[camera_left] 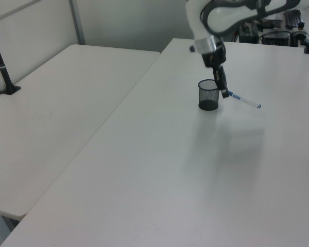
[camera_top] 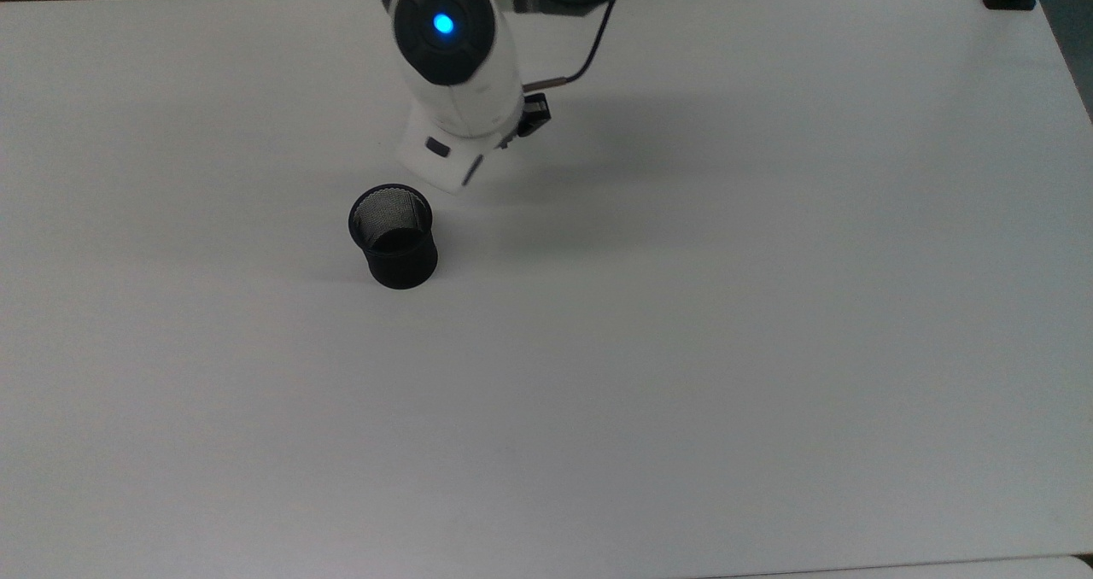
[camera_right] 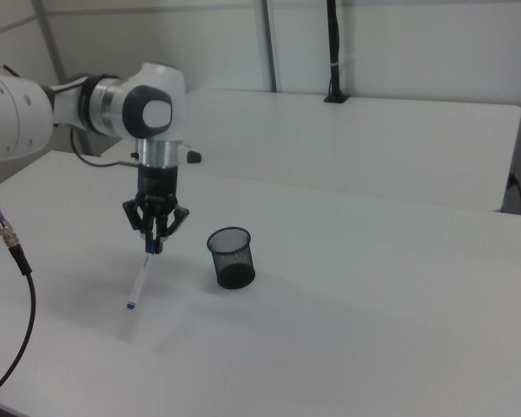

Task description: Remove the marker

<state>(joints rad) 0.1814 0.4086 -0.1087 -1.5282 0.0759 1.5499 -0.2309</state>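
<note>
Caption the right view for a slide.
The hand holds the marker by its blue end, tip angled down over the table, beside the mesh cup.

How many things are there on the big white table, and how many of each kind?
Markers: 1, the white marker with a blue cap, held in the gripper.
Cups: 1, the black mesh cup, with nothing visible inside it.
Total: 2

Black mesh cup standing upright on white worktop; second white table beside.
</note>
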